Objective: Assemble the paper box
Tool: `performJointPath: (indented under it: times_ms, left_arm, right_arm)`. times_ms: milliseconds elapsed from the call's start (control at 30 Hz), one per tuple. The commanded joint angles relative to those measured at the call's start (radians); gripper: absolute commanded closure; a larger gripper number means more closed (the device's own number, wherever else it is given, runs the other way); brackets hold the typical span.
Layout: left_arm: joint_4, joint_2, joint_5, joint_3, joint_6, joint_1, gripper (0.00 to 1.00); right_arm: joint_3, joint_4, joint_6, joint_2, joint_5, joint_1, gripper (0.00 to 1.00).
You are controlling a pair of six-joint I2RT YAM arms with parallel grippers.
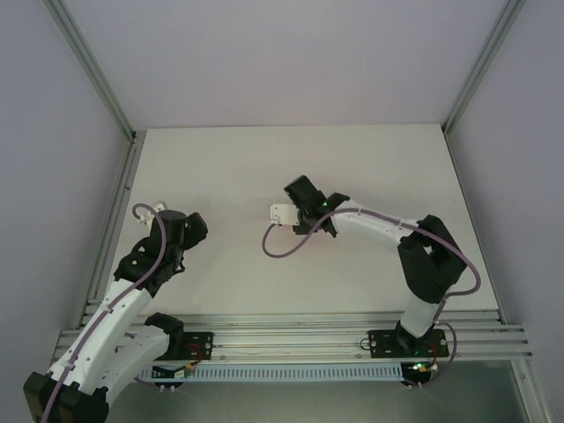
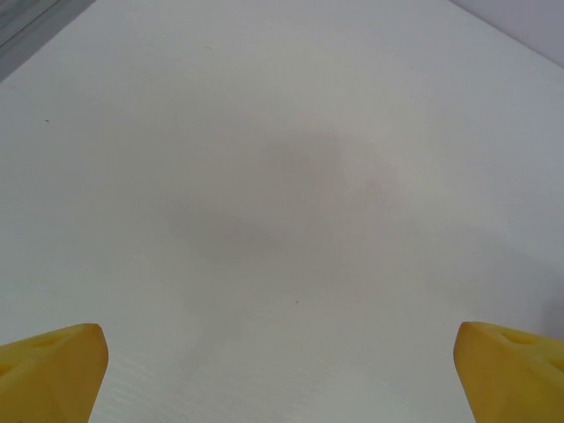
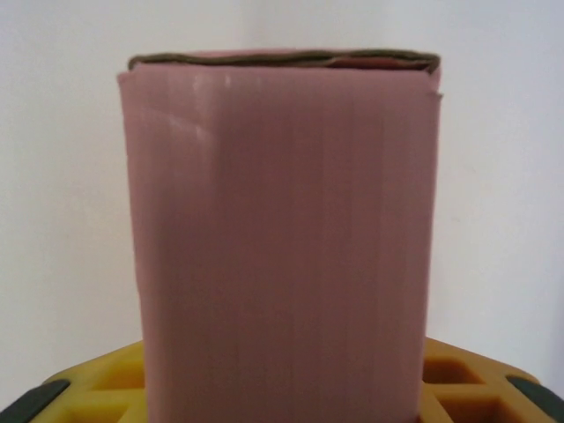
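The paper box [image 3: 282, 238] is a small flat pink rectangular box, standing up from my right gripper [image 3: 282, 401] with its closed top edge facing away. Yellow fingers [image 3: 97, 383] show on either side of its base, shut on it. From above, the paper box [image 1: 281, 214] is hidden beneath the right gripper [image 1: 300, 211] over the middle of the table. My left gripper [image 1: 182, 231] hovers over the left part of the table. It is open, its yellow fingertips [image 2: 53, 366] wide apart with bare table between them.
The white table [image 1: 370, 167] is bounded by aluminium frame rails at the left [image 1: 115, 220] and along the near edge [image 1: 300, 335]. A purple cable [image 1: 273, 247] loops down beside the right wrist.
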Motion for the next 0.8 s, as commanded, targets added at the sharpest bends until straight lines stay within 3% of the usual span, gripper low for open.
performJointPath:
  times_ms: [0, 167, 267, 367, 500, 633, 700, 767]
  left_arm:
    - [-0.003, -0.017, -0.022, -0.022, -0.002, 0.01, 0.0]
    - [-0.016, -0.012, -0.019, -0.012, 0.003, 0.011, 0.0]
    - [-0.031, -0.02, -0.021, -0.002, 0.006, 0.011, 0.0]
    - [-0.003, -0.026, 0.004, -0.005, 0.009, 0.011, 0.0]
    - [0.049, -0.012, 0.071, -0.005, 0.023, 0.012, 0.0]
    - [0.052, 0.043, 0.048, 0.018, 0.033, 0.011, 0.0]
    - [0.067, 0.079, 0.037, 0.028, 0.044, 0.012, 0.0]
    - [0.109, 0.121, 0.01, 0.026, 0.07, 0.014, 0.0]
  right_arm:
    - [-0.111, 0.376, -0.092, 0.011, 0.152, 0.023, 0.6]
    - [-0.169, 0.478, -0.05, 0.053, 0.17, 0.068, 0.53]
    - [-0.178, 0.387, -0.002, 0.046, 0.154, 0.088, 0.32]
    - [-0.17, 0.226, 0.119, -0.022, 0.062, 0.102, 0.0]
    - [-0.163, 0.076, 0.216, -0.139, -0.06, 0.117, 0.0]
    - [-0.173, -0.014, 0.28, -0.281, -0.189, 0.113, 0.0]
    - [-0.197, 0.01, 0.349, -0.352, -0.219, 0.086, 0.0]
    - [-0.215, 0.062, 0.525, -0.405, -0.209, 0.002, 0.0]
